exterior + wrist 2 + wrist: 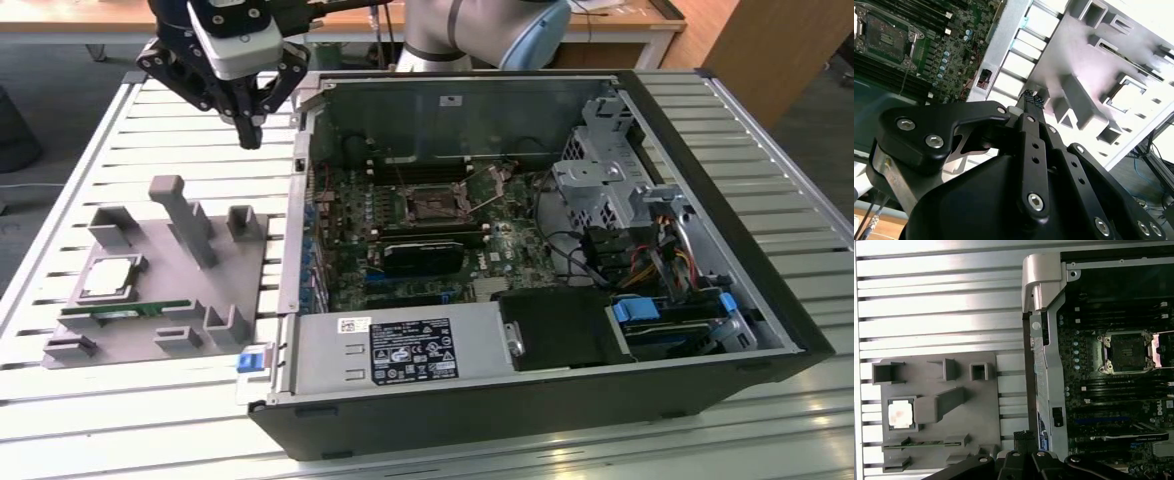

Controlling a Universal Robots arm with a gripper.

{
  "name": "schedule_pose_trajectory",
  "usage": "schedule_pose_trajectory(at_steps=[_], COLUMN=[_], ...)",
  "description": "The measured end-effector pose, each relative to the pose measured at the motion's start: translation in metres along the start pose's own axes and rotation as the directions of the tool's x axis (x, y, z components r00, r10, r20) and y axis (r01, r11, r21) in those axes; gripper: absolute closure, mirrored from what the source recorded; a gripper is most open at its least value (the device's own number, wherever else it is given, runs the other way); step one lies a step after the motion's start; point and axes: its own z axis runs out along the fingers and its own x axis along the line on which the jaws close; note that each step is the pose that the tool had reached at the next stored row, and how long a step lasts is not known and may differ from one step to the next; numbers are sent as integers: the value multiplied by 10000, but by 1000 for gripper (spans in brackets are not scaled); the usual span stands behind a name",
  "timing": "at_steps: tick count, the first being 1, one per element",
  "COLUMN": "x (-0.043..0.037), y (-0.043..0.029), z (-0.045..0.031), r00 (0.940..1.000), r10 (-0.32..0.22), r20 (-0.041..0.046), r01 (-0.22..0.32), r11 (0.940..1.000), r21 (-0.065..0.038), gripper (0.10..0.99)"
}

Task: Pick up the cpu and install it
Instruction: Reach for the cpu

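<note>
In the exterior view we see the gripper (250, 138) well apart from the cpu (111, 277) in its grey holder (260, 285). The second wrist view shows its fingertips (1032, 100) together, empty. In the first wrist view, the cpu (901, 416) lies in a square pocket.

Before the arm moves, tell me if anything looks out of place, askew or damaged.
Nothing stands out. The cpu chip lies flat in its pocket on the grey holder, the memory stick sits in its slot, and the hand hangs empty above the table.
</note>
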Motion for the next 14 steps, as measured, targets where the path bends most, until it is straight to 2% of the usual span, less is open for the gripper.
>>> schedule_pose_trajectory(at_steps=[14], x=[50], y=[-4], z=[12], r00=[10000], r10=[3], r20=[-67], r01=[-3], r11=[10000], r21=[5], gripper=[980])
